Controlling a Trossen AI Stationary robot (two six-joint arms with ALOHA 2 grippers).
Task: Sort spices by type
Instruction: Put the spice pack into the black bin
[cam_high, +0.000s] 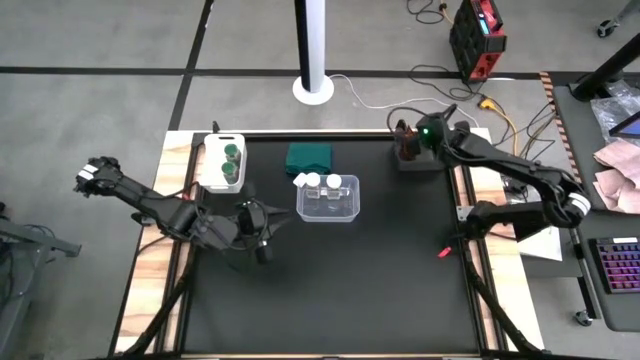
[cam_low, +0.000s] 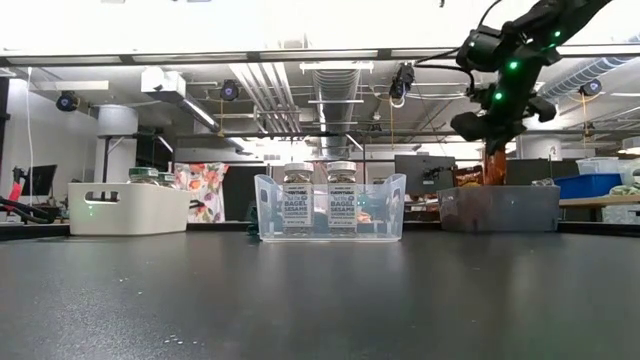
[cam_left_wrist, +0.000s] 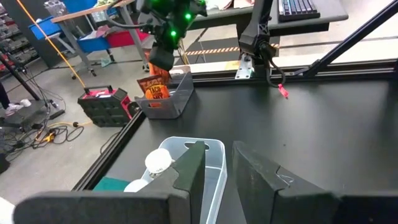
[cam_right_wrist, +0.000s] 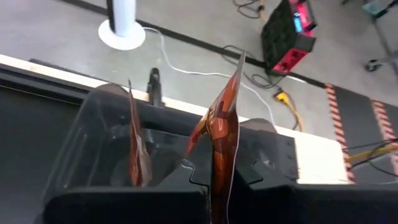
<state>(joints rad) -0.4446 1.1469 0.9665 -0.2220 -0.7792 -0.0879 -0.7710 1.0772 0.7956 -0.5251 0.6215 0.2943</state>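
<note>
**Inspector:** Jaws of the right gripper (cam_right_wrist: 217, 186) are clamped on an orange-red packet (cam_right_wrist: 221, 121) above the grey bin (cam_high: 415, 160); the left gripper (cam_left_wrist: 214, 171) hangs released mid-table.

**Clerk:** Contents?

**Inspector:** Second packet (cam_right_wrist: 135, 146) binned, white-lidded jars (cam_high: 322, 183) in the clear bin (cam_high: 345, 212), green-lidded jars (cam_high: 231, 160) in the white bin (cam_high: 207, 165). Next, I judge: lower, release.

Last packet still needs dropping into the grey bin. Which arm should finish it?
Right. Its end effector is shut on the packet, hanging above the grey bin where another packet stands. The left end effector is open, empty, near the clear bin.
</note>
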